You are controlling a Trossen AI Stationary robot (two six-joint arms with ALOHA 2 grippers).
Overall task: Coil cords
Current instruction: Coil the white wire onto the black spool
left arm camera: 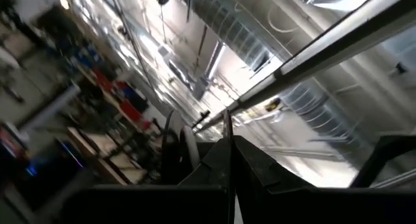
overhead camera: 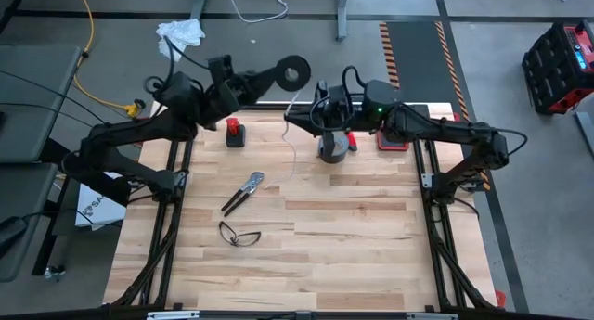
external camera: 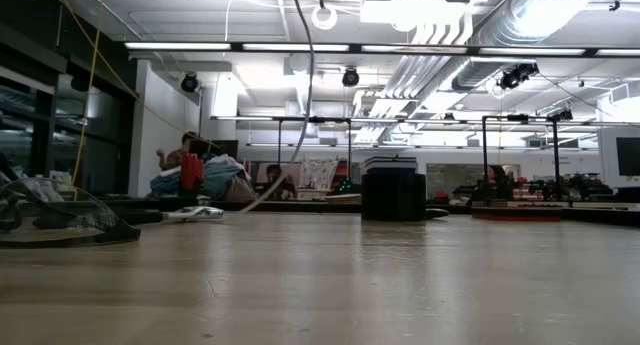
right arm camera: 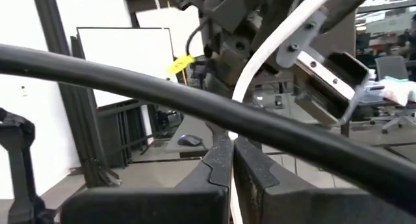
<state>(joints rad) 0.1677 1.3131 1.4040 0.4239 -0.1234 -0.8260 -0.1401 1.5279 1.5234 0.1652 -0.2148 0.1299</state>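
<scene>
Both tools are working above the desk's [overhead camera: 306, 246] far edge: left tool [overhead camera: 278, 75], pressed together, is gripping the black spool [overhead camera: 293, 72]; right tool [overhead camera: 295, 119], also pressed together, is pinching the white cord [overhead camera: 291, 144] hanging toward the desk.

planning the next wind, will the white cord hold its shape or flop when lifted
Likely floppy: the white cord hangs in a loose curve below the grippers. Probably light, since it is thin. It may slip, as it runs smoothly between the right gripper's shut fingers.
</scene>
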